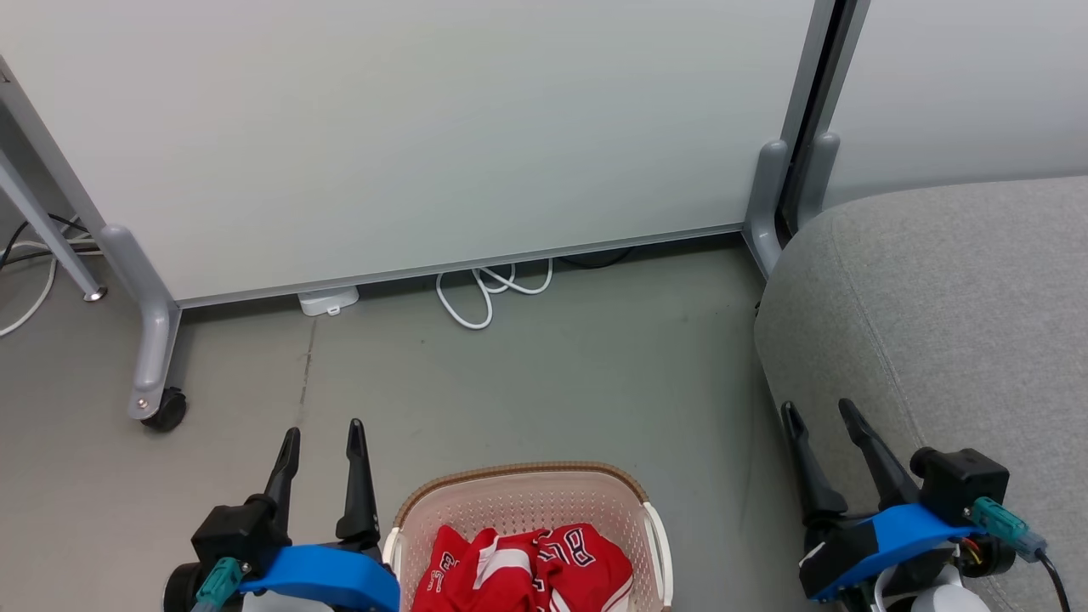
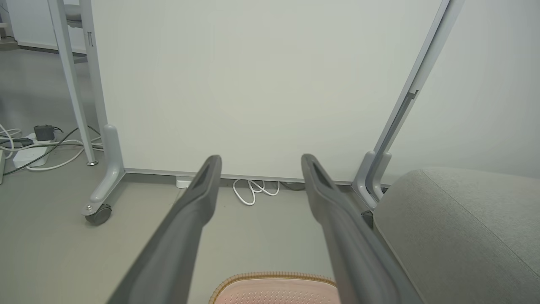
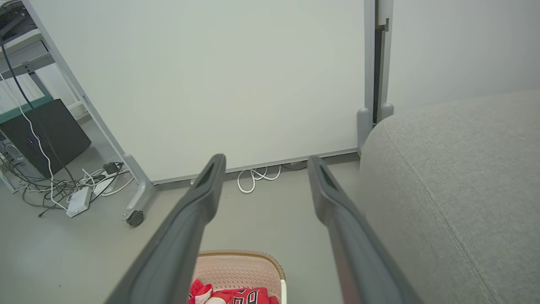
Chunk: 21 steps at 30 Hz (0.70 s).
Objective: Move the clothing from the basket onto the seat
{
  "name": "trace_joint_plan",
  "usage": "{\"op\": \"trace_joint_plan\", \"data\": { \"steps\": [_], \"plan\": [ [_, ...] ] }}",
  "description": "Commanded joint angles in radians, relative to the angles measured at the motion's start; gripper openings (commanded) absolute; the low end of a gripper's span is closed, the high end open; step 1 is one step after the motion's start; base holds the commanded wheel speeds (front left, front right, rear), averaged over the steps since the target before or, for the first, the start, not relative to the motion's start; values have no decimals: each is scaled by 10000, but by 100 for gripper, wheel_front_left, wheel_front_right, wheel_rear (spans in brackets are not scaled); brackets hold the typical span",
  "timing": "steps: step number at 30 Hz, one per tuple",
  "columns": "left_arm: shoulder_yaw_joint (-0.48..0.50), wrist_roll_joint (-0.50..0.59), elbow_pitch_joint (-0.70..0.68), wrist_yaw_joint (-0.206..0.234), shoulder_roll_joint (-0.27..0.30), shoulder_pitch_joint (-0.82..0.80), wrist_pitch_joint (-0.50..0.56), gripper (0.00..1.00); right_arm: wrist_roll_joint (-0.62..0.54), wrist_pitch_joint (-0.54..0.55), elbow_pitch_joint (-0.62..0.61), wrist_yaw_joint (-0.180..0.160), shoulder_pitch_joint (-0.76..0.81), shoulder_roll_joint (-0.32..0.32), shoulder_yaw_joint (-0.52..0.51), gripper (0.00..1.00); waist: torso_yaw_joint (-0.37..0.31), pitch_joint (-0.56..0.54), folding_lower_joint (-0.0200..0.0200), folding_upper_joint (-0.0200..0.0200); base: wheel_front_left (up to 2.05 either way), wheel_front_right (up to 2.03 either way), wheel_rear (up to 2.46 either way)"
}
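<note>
1. The crumpled red-and-white clothing (image 1: 527, 569) is contained in the cream perforated plastic basket (image 1: 518, 470), at 6 o'clock on the grey floor (image 1: 552, 382).
2. The large light-grey fabric seat (image 1: 952, 323) is located at 3 o'clock.
3. The left tool (image 1: 324, 429) and right tool (image 1: 818, 407) are held empty, fingers apart.

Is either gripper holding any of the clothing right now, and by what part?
Nothing is held. The left gripper and the right gripper are both open and empty. The red clothing lies in the basket.
</note>
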Motion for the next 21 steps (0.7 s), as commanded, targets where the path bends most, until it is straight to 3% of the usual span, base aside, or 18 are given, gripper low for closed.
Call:
{"op": "trace_joint_plan", "data": {
  "steps": [1, 21],
  "plan": [
    [-56, 161, 18, 34, 30, -45, -74, 100, -205, -84, -60, 22, -139, -65, 17, 100, 3, 4, 0, 0, 0, 0, 0],
    [-300, 488, 88, 240, 30, -9, -300, 100, -945, -200, -62, 16, -144, -71, 85, 100, 19, -32, 0, 0, 0, 0, 0]
  ]
}}
